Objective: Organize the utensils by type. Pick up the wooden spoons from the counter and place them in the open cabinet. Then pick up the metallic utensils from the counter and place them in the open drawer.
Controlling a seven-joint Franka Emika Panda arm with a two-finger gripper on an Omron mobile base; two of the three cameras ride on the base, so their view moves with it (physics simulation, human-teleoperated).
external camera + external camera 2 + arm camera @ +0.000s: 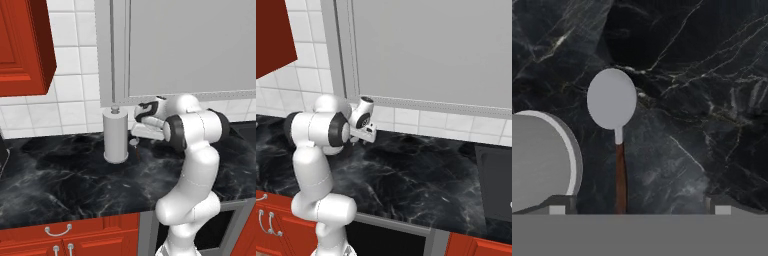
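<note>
A wooden spoon (618,145) with a pale rounded bowl and a thin brown handle lies flat on the black counter (702,100). My gripper (639,207) hovers right above it, open, its two tips spread well apart with nothing between them; the handle runs down between them, nearer the left tip. From the left base the spoon (135,146) is a small piece beside the grey cylinder, just under the hand (142,131). From the right base the hand (367,131) points down at the counter (421,175) near the back wall.
A tall grey cylinder (116,136) stands right next to the spoon, seen as (537,160). A grey hood panel (185,45) hangs above. A red wall cabinet (22,45) is at upper left, red drawer fronts (57,231) below. A dark cooktop (496,185) lies right.
</note>
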